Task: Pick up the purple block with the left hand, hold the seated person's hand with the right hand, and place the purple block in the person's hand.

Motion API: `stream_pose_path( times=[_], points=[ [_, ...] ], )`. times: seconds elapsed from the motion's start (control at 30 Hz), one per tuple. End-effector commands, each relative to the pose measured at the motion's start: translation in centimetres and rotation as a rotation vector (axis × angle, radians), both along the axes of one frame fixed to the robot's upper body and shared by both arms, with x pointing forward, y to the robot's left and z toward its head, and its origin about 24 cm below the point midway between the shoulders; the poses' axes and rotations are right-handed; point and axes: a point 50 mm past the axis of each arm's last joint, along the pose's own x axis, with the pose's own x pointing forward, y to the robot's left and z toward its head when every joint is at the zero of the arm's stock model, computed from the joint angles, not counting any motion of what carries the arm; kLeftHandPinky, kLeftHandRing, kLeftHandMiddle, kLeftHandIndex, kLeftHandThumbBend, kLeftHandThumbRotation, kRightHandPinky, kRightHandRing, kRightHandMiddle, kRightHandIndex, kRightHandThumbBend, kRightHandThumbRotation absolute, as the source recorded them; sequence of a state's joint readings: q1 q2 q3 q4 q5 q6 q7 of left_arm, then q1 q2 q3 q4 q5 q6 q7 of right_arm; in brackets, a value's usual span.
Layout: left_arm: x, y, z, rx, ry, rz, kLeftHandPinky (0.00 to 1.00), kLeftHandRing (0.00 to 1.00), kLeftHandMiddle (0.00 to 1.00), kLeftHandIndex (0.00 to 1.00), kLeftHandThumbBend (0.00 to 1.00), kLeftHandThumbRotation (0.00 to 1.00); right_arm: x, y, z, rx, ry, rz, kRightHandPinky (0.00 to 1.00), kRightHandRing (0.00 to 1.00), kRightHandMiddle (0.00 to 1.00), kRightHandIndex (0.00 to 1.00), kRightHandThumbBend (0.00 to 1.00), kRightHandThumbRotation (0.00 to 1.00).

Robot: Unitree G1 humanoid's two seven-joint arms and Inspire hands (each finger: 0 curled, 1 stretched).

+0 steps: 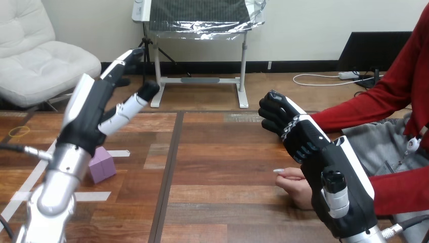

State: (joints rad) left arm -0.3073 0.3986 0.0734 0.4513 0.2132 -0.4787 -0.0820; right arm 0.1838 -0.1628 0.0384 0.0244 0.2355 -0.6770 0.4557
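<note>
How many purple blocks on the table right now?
1. The purple block sits on the left part of the table, its left edge behind the robot's left forearm and below the raised left hand. Another could be hidden behind the arms.

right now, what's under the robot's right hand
The person's hand lies on the table below the right hand, fingertips poking out toward the view's left. Its rest is covered by that hand, so contact cannot be judged.
</note>
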Motion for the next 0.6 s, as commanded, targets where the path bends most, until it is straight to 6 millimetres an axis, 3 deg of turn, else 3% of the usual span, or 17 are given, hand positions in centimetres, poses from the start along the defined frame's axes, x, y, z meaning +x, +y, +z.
stream_pose_path(
  times=[0.0,0.57],
  points=[
    [3.2,0.9,3.1,0.105,-0.033,0.031,0.84,0.90,0.92,0.92,0.61,0.84,0.6,-0.2,1.6,-0.008,-0.085,0.004,0.91,0.92,0.92,0.92,0.92,1.00],
    [5.6,2.4,2.7,0.317,0.121,0.118,0.79,0.90,0.91,0.92,0.61,0.78,0.5,-0.2,1.7,-0.003,-0.090,0.001,0.91,0.92,0.91,0.91,0.91,1.00]
  ],
)
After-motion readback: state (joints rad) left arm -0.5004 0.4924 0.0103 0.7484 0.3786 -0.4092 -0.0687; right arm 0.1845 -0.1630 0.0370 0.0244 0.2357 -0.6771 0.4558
